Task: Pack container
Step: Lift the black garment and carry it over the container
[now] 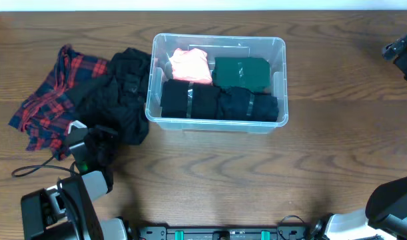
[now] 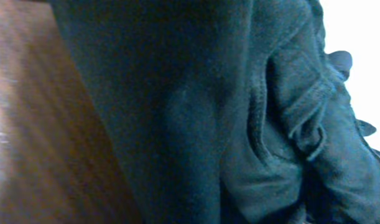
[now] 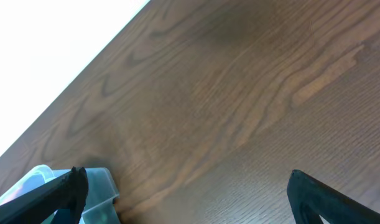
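Observation:
The container (image 1: 282,80), a clear plastic tub, stands at the middle back of the table. It holds a folded pink cloth (image 1: 190,65), a dark green one (image 1: 241,72) and a row of black folded pieces (image 1: 216,103). A crumpled black garment (image 1: 120,90) lies just left of it. My left gripper (image 1: 96,143) sits at that garment's near edge. Dark fabric (image 2: 196,112) fills the left wrist view and hides the fingers, and the gripper is shut on the cloth. My right gripper (image 3: 190,205) stands open over bare wood, with a corner of the container (image 3: 97,186) by its left finger.
A red plaid garment (image 1: 53,93) lies left of the black one. A thin cable (image 1: 36,170) loops on the table at the front left. The right arm (image 1: 393,200) shows at the right edge. The wooden table's (image 3: 239,93) far edge runs across the right wrist view.

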Controlling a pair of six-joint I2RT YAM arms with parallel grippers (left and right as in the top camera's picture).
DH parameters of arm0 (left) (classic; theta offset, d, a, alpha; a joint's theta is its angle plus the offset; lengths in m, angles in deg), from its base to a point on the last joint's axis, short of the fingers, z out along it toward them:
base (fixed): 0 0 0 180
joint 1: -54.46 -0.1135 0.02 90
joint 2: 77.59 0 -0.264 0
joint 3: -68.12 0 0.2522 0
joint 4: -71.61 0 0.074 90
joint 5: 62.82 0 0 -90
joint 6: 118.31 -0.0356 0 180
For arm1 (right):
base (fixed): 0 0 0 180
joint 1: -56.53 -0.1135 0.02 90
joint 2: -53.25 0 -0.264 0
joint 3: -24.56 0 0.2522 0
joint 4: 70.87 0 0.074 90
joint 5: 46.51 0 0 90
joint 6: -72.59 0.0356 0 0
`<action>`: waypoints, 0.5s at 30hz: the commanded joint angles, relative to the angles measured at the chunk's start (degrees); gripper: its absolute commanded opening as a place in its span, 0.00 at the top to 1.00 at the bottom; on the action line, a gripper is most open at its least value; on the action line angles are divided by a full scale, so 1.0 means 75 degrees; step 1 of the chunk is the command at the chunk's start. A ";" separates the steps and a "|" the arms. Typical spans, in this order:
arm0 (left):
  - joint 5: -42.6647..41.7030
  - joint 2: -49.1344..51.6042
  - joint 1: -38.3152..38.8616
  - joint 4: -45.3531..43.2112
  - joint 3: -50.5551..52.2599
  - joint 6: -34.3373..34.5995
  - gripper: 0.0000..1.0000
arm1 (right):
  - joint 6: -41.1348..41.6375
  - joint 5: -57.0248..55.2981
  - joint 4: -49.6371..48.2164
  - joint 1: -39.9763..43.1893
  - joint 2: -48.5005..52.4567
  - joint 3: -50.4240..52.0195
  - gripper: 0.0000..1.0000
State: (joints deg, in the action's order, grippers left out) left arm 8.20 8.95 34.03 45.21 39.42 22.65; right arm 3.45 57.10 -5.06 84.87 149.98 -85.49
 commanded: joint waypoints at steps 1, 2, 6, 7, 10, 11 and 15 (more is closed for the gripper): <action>-0.0909 -0.0586 0.0047 0.0119 -0.0347 -0.0187 0.94 | 0.0102 0.0012 0.0012 0.0026 0.0000 -0.0105 0.01; -0.0962 -0.0743 0.0047 0.0291 -0.0449 -0.0189 0.94 | 0.0102 0.0012 0.0012 0.0026 0.0000 -0.0105 0.01; -0.0959 -0.1413 0.0032 0.1416 -0.1014 -0.0627 0.94 | 0.0102 0.0012 0.0012 0.0026 0.0000 -0.0105 0.01; -0.0956 -0.1568 0.0006 0.1789 -0.1204 -0.0793 0.94 | 0.0102 0.0012 0.0012 0.0026 0.0000 -0.0105 0.01; -0.0959 -0.1985 -0.0146 0.3010 -0.1891 -0.1376 0.94 | 0.0102 0.0012 0.0012 0.0026 0.0000 -0.0105 0.01; -0.0959 -0.2090 -0.0195 0.3348 -0.2107 -0.1542 0.94 | 0.0102 0.0012 0.0012 0.0026 0.0000 -0.0105 0.01; -0.0959 -0.2384 -0.0341 0.4666 -0.3057 -0.2209 0.94 | 0.0102 0.0012 0.0012 0.0026 0.0000 -0.0105 0.01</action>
State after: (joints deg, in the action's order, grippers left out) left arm 3.61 -6.46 32.15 78.32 22.15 12.66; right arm 3.45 57.12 -5.06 84.87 149.95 -85.49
